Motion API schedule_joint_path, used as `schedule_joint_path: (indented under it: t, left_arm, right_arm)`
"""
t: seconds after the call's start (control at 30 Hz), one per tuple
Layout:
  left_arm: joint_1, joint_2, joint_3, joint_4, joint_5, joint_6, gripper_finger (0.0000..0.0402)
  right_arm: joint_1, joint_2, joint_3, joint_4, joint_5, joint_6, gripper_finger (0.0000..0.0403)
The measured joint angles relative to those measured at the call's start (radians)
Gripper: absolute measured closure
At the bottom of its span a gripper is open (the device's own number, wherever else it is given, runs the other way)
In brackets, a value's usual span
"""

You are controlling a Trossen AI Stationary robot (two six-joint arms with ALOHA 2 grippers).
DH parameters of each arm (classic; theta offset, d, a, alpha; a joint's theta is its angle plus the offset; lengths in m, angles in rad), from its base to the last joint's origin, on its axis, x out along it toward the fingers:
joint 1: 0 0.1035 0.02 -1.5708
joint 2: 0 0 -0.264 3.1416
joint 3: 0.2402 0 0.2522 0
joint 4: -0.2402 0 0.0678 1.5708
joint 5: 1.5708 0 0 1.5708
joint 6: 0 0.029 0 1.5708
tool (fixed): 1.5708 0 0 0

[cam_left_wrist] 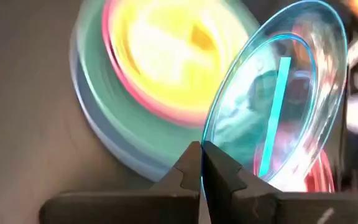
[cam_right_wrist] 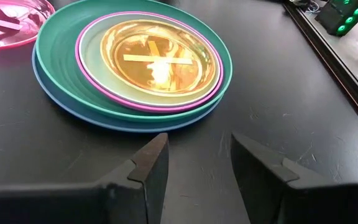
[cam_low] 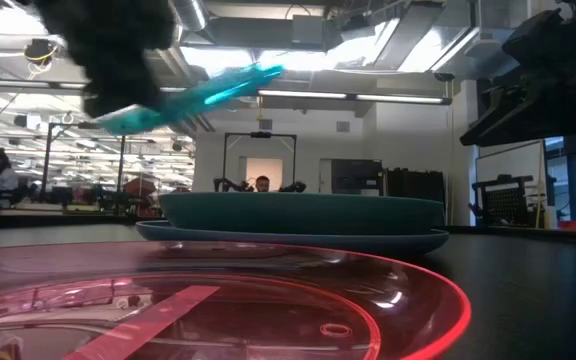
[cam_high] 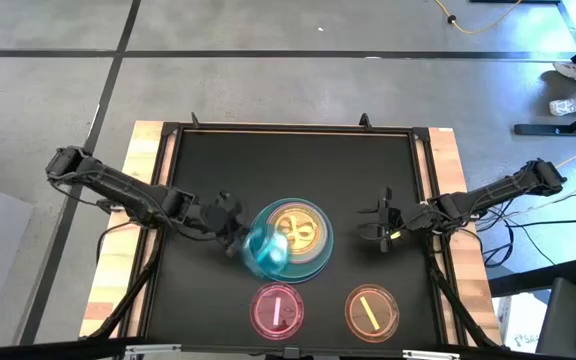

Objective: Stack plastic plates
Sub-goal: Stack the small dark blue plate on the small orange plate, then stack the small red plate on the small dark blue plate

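A stack (cam_high: 298,238) sits mid-table: a blue-grey plate at the bottom, then teal, pink and pale mint plates, topped by golden translucent dishes (cam_right_wrist: 157,59) whose stripes cross. My left gripper (cam_left_wrist: 202,149) is shut on a translucent blue dish (cam_left_wrist: 278,106), which hangs tilted over the stack's near-left edge (cam_high: 266,250). In the low view the blue dish (cam_low: 198,95) is well above the stack (cam_low: 303,215). My right gripper (cam_right_wrist: 194,165) waits open just right of the stack (cam_high: 380,228). A pink dish (cam_high: 276,310) and an orange dish (cam_high: 371,310) lie flat near the table's near edge. My left gripper pinches the blue dish's rim (cam_left_wrist: 211,140) between its two fingers, coming in from the table's left. The dish is lifted clear and steeply tilted, with its striped centre (cam_left_wrist: 275,112) beyond the fingertips and its free edge higher (cam_low: 263,72).
The black mat is framed by wooden table edges (cam_high: 118,250). The pink dish (cam_low: 218,300) fills the low view's foreground. Bare mat lies on the far side of the stack (cam_high: 288,165). Cables and stands lie on the floor at right.
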Motion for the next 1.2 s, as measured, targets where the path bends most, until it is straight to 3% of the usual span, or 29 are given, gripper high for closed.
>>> schedule_joint_path:
  t: [0.3, 0.6, 0.93, 1.2]
  left_arm:
    - [0.075, 0.106, 0.001, 0.246, -0.235, 0.128, 0.0401]
    - [0.117, 0.283, 0.001, 0.429, -0.247, 0.205, 0.0368]
    - [0.134, 0.290, 0.001, 0.431, -0.112, 0.218, 0.0292]
    - [0.061, 0.270, 0.001, 0.448, 0.136, 0.259, 0.0264]
  right_arm:
    - [0.000, 0.000, 0.000, -0.001, 0.000, 0.000, 0.0238]
    - [0.000, 0.000, 0.000, -0.001, 0.000, 0.000, 0.0238]
    - [0.000, 0.000, 0.000, -0.001, -0.001, 0.001, 0.0238]
    - [0.000, 0.000, 0.000, -0.002, -0.002, 0.005, 0.0238]
